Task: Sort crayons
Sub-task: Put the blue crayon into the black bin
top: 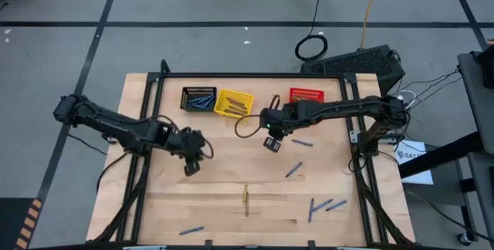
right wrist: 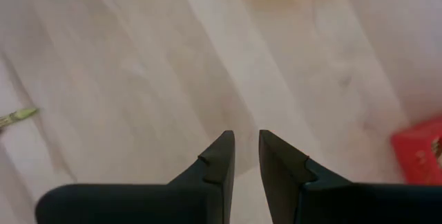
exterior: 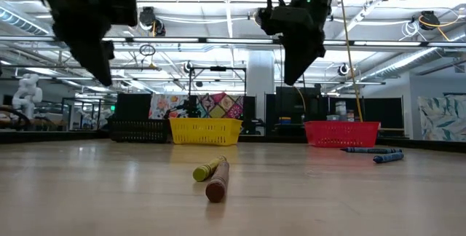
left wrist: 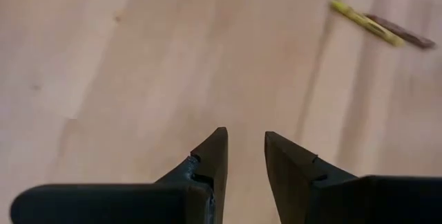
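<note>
Between picks: left gripper (left wrist: pixel 245 155) and right gripper (right wrist: pixel 246 155) are held above the table (top: pixel 231 204), fingers slightly parted, empty; loose crayons (top: pixel 246 197) remain to be reached next.

No text, label, brand or number could be read anywhere; a white sheet (top: pixel 411 156) on the floor right of the counter (top: pixel 224 196) carried illegible print.

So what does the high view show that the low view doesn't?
Only the high view: blue crayons inside the black basket, loose blue crayons at the table's front edge, and both arms whole. Only the low view: the room behind the table. Both: the yellow basket, the red basket, and the olive-yellow and brown crayon pair.
</note>
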Tool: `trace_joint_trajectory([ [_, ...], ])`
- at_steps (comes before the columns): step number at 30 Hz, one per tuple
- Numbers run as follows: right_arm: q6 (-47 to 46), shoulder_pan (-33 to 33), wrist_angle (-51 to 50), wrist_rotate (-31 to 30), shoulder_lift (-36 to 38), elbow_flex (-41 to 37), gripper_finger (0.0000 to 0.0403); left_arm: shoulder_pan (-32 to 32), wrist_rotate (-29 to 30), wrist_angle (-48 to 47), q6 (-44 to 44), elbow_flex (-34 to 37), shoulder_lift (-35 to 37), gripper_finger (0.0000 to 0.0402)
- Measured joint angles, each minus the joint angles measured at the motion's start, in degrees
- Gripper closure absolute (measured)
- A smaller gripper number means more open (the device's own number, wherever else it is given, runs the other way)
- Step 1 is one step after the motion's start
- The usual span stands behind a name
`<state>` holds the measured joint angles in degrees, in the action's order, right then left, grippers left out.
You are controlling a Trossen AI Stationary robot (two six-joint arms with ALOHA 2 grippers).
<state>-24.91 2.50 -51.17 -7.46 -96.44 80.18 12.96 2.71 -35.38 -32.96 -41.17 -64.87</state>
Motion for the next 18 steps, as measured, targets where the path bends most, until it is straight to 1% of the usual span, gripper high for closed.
trace_joint_trajectory([
  [3, -2.92, -1.81, -1.04, 0.02, 0.13, 0.00, 0.0348, 4.40, 0.04, 0.02, -4.23, 0.00, 0.01, 0.0306],
  [8, -6.06, -5.13, -1.44, 0.14, 0.35, 0.00, 0.0348, 13.37, 0.10, 1.30, -5.78, 0.00, -2.01, 0.0306],
  [13, -9.52, -8.29, -1.43, 0.20, 0.32, 0.00, 0.0348, 19.84, 0.04, 7.88, -6.73, 0.00, -8.00, 0.0306],
  [15, -10.88, -9.48, -1.45, 0.20, 0.32, 0.00, 0.0348, 21.30, -1.25, 9.24, -9.40, -0.39, -10.67, 0.0306],
  [18, -12.03, -11.27, -1.43, 0.20, 0.32, 0.00, 0.0348, 23.66, -1.70, 9.35, -14.90, -2.13, -14.64, 0.0306],
])
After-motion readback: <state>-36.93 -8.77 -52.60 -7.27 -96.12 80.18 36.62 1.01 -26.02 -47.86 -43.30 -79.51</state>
